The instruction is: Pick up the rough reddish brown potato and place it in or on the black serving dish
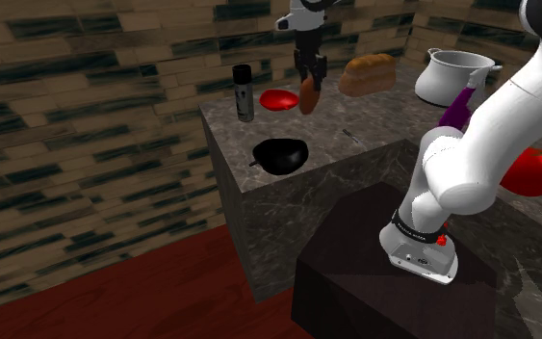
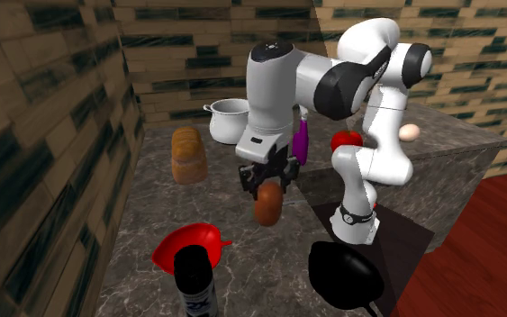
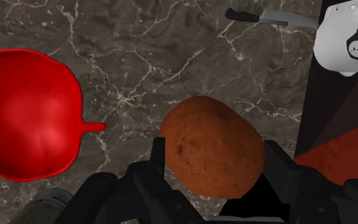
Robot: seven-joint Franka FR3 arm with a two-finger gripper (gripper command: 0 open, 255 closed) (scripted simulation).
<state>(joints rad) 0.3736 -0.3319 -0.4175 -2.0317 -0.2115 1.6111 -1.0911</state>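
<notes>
Potato (image 3: 210,149) clamped between fingers (image 3: 278,164) shut on its sides, held clear of desk (image 1: 374,130) for transfer toward dish (image 1: 280,154) near desk edge.

Potato (image 1: 308,97) in hand (image 1: 308,81) over counter (image 1: 374,130), betw. bottle (image 1: 244,92) & bread (image 1: 367,73); serving dish (image 1: 281,154) nr corner
</notes>
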